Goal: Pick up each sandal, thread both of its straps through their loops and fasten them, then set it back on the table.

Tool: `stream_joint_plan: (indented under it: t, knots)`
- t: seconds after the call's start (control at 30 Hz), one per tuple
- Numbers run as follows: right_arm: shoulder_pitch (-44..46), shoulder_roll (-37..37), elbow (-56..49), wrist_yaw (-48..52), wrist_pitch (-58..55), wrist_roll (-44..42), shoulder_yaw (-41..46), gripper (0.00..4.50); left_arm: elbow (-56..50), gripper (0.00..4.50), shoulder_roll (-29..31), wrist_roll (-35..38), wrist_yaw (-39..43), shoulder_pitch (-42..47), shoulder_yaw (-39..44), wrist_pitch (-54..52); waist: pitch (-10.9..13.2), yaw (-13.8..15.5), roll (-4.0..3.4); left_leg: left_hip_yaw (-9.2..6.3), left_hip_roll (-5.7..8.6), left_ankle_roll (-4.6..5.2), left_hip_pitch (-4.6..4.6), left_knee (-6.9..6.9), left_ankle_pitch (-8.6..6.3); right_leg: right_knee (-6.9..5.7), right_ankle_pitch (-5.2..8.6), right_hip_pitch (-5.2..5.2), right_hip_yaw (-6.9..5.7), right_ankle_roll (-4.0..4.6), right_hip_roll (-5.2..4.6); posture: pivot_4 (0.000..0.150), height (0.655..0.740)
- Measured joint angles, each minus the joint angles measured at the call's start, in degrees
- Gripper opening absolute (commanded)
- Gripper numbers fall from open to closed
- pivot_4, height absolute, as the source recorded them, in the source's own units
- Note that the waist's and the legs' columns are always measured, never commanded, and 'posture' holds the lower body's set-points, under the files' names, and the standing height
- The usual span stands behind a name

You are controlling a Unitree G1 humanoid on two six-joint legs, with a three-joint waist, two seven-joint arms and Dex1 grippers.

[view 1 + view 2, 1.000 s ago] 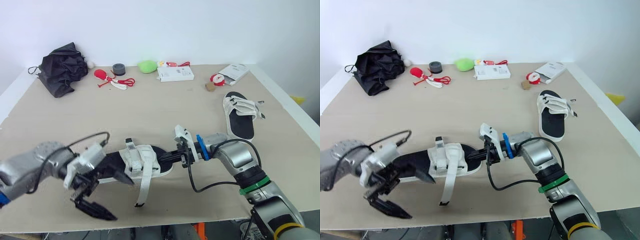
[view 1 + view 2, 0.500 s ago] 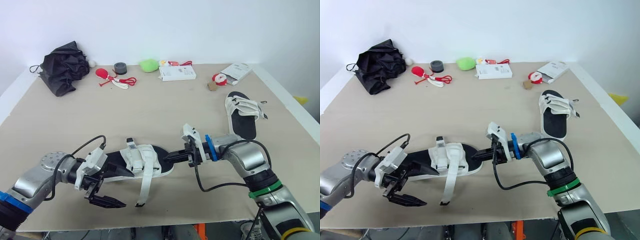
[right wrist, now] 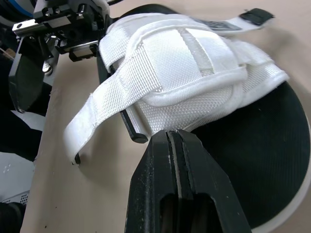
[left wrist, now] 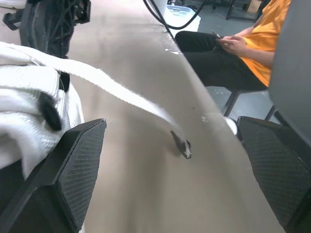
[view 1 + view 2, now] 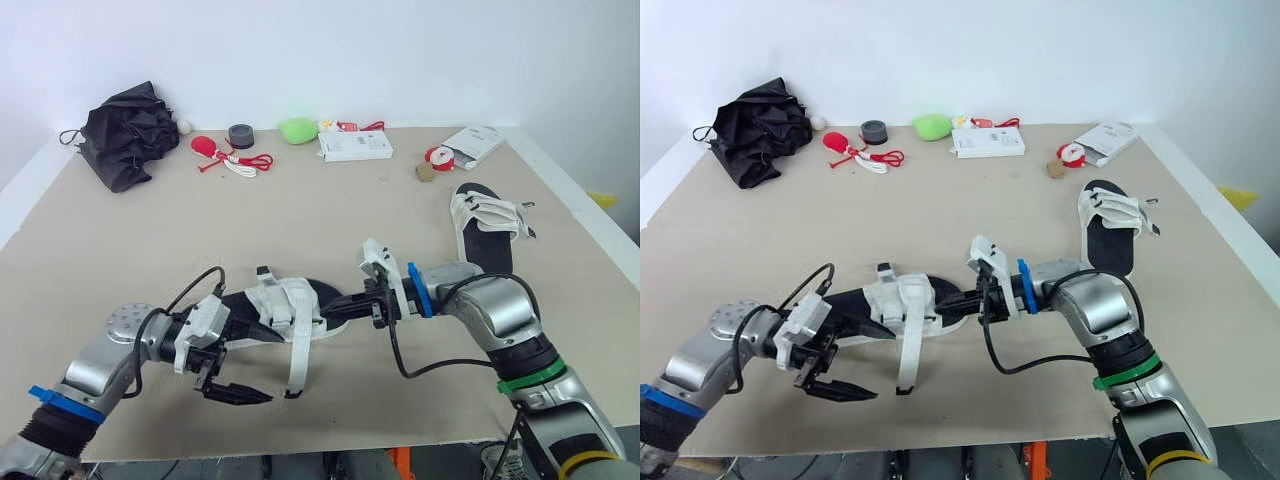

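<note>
Low in the centre of the left eye view, the near sandal (image 5: 287,308) is seen on the table (image 5: 330,225), its toe towards the right of the frame and its heel towards the left. One loose white strap (image 5: 298,356) is seen hanging from its upper down to the table surface. The right gripper (image 5: 348,303) is placed at the toe, with its two black fingers (image 3: 171,165) pressed together; their tips are met by the edge of the white upper above the black footbed, and whether anything is pinched between them cannot be told. The left gripper (image 5: 250,365) is spread wide at the heel, one finger lying by the sole and the other apart from it, low over the table. The second sandal (image 5: 484,236) is seen at the right of the frame, flat on the table and well apart from both grippers. Along the top edge of the table a black umbrella (image 5: 126,134), a green object (image 5: 296,130) and a white box (image 5: 355,147) are laid.
</note>
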State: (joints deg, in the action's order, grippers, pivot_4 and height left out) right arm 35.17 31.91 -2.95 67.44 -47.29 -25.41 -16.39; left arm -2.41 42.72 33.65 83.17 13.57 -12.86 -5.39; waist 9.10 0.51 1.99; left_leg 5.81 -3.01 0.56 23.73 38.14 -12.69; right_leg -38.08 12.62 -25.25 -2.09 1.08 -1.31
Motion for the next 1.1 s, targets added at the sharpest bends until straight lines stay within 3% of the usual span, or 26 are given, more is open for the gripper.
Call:
stream_joint_plan:
  t: [0.33, 0.63, 0.87, 1.1]
  knots:
    - [0.6, -1.6, 3.8, -1.1, 2.6, 3.1, -3.1, 0.0, 8.5, 4.49, -1.2, -2.6, 3.8, 6.1, 4.0, 0.9, 0.0, -0.1, 0.0, -0.03, -0.01, 0.0, 0.09, -0.01, 0.0, 0.0, 0.01, -0.06, -0.04, 0.01, 0.04, 0.15, 0.74]
    - [1.9, -1.2, 5.5, -1.2, 9.6, 7.5, -5.8, 0.0, -6.7, 4.49, 2.3, 4.0, 5.6, 2.6, 3.6, -16.6, 0.0, -0.2, 0.01, -0.06, -0.04, 0.03, -0.04, 0.0, 0.0, 0.0, 0.01, 0.04, -0.04, 0.01, 0.05, 0.15, 0.74]
    - [2.0, -1.0, 6.0, -0.9, 11.0, 8.4, -6.0, 0.0, -6.5, 4.49, 2.2, 3.4, 4.0, 2.4, 3.8, -19.1, 0.0, -0.1, 0.01, -0.02, -0.04, 0.06, -0.21, 0.0, 0.07, 0.0, 0.09, 0.15, -0.02, 0.16, -0.01, 0.15, 0.74]
    - [2.1, -0.8, 5.9, 0.1, 11.1, 8.4, -5.9, 0.0, -2.6, 4.49, 1.7, 7.8, -2.0, 6.3, 6.0, -33.9, 0.0, -0.1, 0.04, -0.03, 0.02, 0.05, -0.15, -0.06, 0.05, 0.01, 0.0, 0.12, 0.0, 0.0, 0.02, 0.15, 0.74]
